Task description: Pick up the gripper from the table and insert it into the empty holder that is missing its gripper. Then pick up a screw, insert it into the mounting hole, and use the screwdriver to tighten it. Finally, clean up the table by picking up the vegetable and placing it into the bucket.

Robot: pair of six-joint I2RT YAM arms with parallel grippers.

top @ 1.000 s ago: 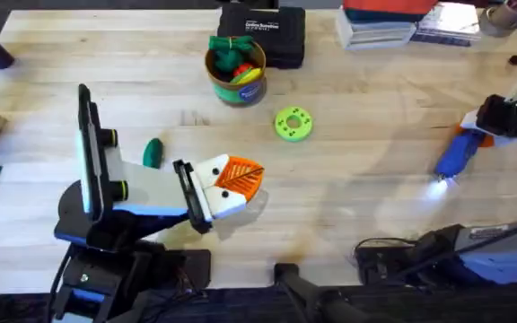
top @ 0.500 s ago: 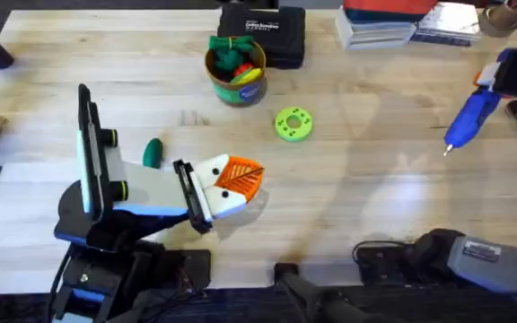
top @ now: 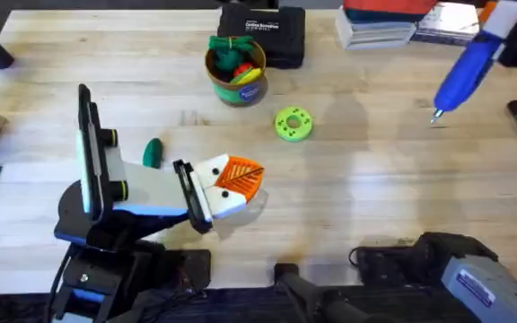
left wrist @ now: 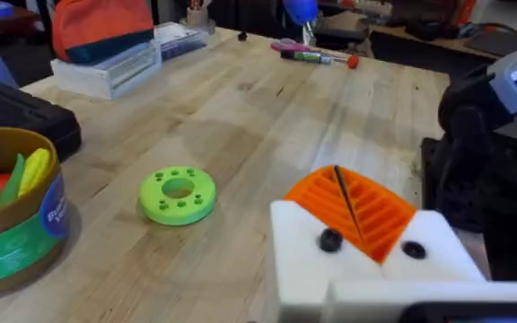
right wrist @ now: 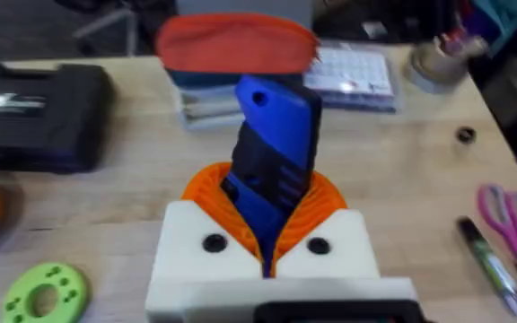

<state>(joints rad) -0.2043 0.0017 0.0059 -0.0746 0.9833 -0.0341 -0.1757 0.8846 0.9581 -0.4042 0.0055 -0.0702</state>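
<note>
One chunky blue screwdriver (right wrist: 272,161), tilted, clamped in right tool (right wrist: 267,260).

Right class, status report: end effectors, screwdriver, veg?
Right end effector shut on screwdriver, lifted at the table's far right. Left end effector shut, low. Vegetable on table, outside bucket.

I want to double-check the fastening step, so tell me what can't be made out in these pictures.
- Screw and mounting hole: too small to tell in the overhead view.
- Screwdriver: its top end, cut off by the overhead view's upper edge.
</note>
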